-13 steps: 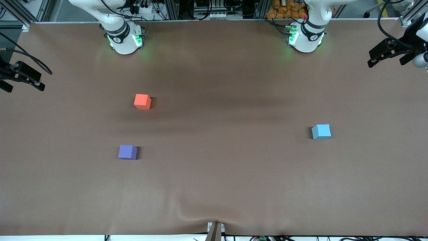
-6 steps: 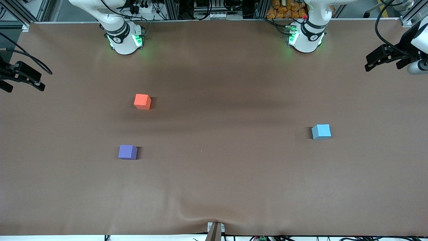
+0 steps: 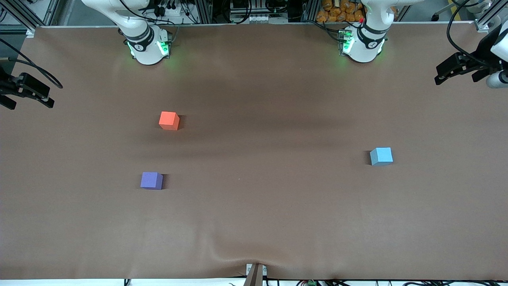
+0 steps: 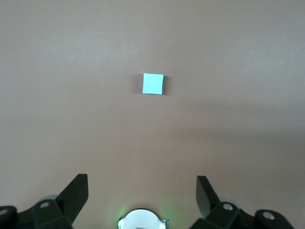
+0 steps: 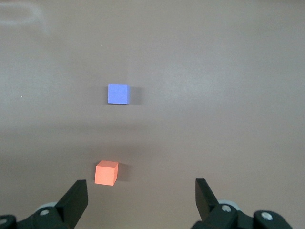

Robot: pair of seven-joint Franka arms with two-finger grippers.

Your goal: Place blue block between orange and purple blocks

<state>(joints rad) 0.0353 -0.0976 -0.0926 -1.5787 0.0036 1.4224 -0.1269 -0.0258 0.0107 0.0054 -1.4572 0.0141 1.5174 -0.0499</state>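
Well apart: blue block (image 4: 153,84), left gripper's (image 4: 142,191) fingers (image 4: 76,193).

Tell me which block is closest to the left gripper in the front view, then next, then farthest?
From the left gripper, open, up at the left arm's end of the table:
1. blue block, same end.
2. orange block, toward the right arm's end.
3. purple block, nearest the camera.

Soft, even overhead light falls on the matte brown surface (image 3: 254,206), without glare. Broad dim shadow bands cross its middle. The small orange-red matte cube (image 3: 169,120), the dark violet-purple matte cube (image 3: 151,180) and the light sky-blue matte cube (image 3: 381,156) cast short, soft-edged shadows. Green lamps glow at both arm bases. All views are sharp.
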